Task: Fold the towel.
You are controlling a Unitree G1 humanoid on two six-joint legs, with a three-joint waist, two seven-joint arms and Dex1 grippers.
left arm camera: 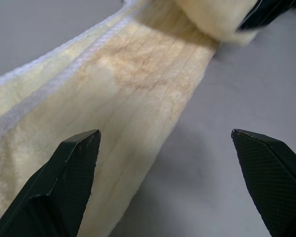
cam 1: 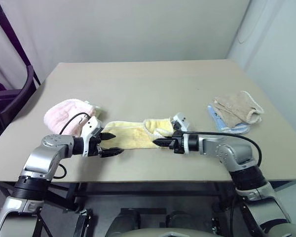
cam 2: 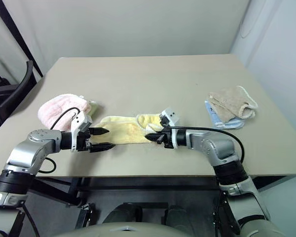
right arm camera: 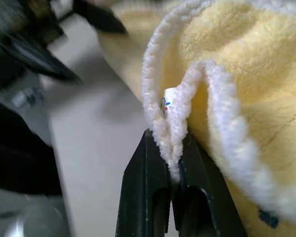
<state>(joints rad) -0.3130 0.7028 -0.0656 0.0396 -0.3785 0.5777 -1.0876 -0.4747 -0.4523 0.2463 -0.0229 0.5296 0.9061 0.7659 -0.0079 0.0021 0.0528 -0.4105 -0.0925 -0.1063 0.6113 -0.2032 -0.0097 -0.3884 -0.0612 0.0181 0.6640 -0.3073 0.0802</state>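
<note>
The pale yellow towel (cam 1: 133,134) lies as a long strip near the table's front edge, its right end lifted and doubled over toward the left. My right gripper (cam 1: 157,142) is shut on that end's whitish edging (right arm camera: 173,131), which stands pinched between the black fingers (right arm camera: 143,182) beside a small white label. My left gripper (cam 1: 111,143) hangs open at the strip's left end, one finger over the cloth and one (left arm camera: 271,173) over bare table. The towel (left arm camera: 113,98) runs away between those fingers.
A pink fluffy towel (cam 1: 64,114) lies bunched just left of the yellow strip, close behind my left gripper. A beige towel (cam 1: 237,111) on a blue cloth sits at the right. The tan table (cam 1: 153,84) stretches behind; a dark chair (cam 1: 12,101) stands left.
</note>
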